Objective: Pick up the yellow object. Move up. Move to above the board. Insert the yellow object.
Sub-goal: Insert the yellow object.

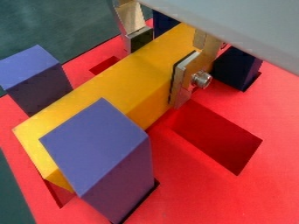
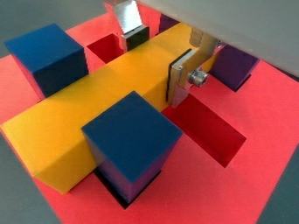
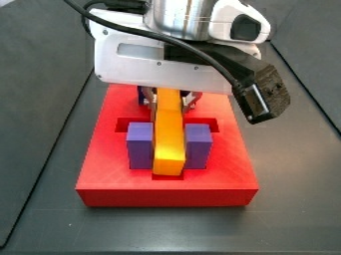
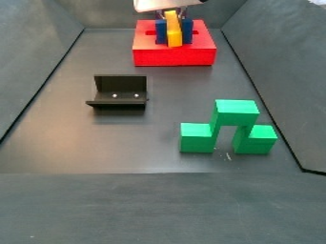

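Observation:
The yellow object (image 1: 105,92) is a long yellow-orange bar lying low across the red board (image 1: 268,122), between the paired posts. A purple post (image 1: 100,153) stands close on one side of it, and a blue post (image 2: 128,131) shows in a wrist view. My gripper (image 1: 160,70) straddles the bar's far half with a silver finger on each long side, shut on it. It also shows in a wrist view (image 2: 156,68). In a side view the bar (image 3: 170,134) sits between two purple posts (image 3: 140,144) under the gripper (image 3: 167,100).
An open recessed slot (image 1: 216,136) lies in the board beside the bar. In a side view the board (image 4: 173,55) is at the far end, the fixture (image 4: 118,92) stands mid-floor to the left, and green cubes (image 4: 230,129) sit to the right.

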### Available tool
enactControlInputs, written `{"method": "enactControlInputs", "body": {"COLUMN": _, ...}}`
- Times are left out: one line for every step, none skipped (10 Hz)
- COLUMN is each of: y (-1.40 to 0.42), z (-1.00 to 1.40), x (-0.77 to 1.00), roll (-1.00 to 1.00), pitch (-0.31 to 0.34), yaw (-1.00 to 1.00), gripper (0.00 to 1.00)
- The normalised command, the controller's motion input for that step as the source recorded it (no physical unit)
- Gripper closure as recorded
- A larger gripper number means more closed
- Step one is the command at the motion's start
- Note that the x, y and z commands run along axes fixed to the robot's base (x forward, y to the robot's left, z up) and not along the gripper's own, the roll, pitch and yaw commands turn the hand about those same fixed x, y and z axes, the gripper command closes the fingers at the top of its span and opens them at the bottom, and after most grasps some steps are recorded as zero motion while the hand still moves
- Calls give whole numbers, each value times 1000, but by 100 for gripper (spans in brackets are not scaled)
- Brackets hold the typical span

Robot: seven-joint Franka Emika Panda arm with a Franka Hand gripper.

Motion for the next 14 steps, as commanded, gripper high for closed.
{"method": "enactControlInputs", "body": {"y": -143, "z": -57, "x": 0, "roll": 10, "pitch": 0, "yaw": 14, "gripper": 100}}
{"method": "enactControlInputs", "body": {"y": -86, "z": -86, "x": 0, "roll": 0, "pitch": 0, "yaw": 9, "gripper": 100}}
{"method": "enactControlInputs", "body": {"y": -60, "z": -109, "x": 0, "roll": 0, "pitch": 4, "yaw": 6, "gripper": 100}}
{"method": "enactControlInputs", "body": {"y": 0, "z": -154, "x": 17, "roll": 0, "pitch": 27, "yaw": 9, "gripper": 100}}
{"method": "enactControlInputs", "body": {"y": 0, "z": -137, "x": 29, "roll": 0, "pitch": 37, "yaw": 3, "gripper": 100}}
{"method": "enactControlInputs", "body": {"y": 0, "z": -149, "x": 54, "roll": 0, "pitch": 47, "yaw": 0, "gripper": 100}}
{"method": "enactControlInputs", "body": {"y": 0, "z": -231, "x": 11, "roll": 0, "pitch": 39, "yaw": 0, "gripper": 100}}
{"method": "enactControlInputs", "body": {"y": 0, "z": -406, "x": 0, "roll": 0, "pitch": 9, "yaw": 0, "gripper": 100}}
{"method": "enactControlInputs", "body": {"y": 0, "z": -540, "x": 0, "roll": 0, "pitch": 0, "yaw": 0, "gripper": 100}}
{"method": "enactControlInputs", "body": {"y": 0, "z": -503, "x": 0, "roll": 0, "pitch": 0, "yaw": 0, "gripper": 100}}
{"method": "enactControlInputs", "body": {"y": 0, "z": -97, "x": 0, "roll": 0, "pitch": 17, "yaw": 0, "gripper": 100}}
{"method": "enactControlInputs", "body": {"y": -31, "z": 0, "x": -123, "roll": 10, "pitch": -47, "yaw": 0, "gripper": 100}}
{"method": "enactControlInputs", "body": {"y": -17, "z": 0, "x": -134, "roll": 23, "pitch": -44, "yaw": 0, "gripper": 100}}
{"method": "enactControlInputs", "body": {"y": -66, "z": 0, "x": -137, "roll": 79, "pitch": -79, "yaw": 0, "gripper": 100}}
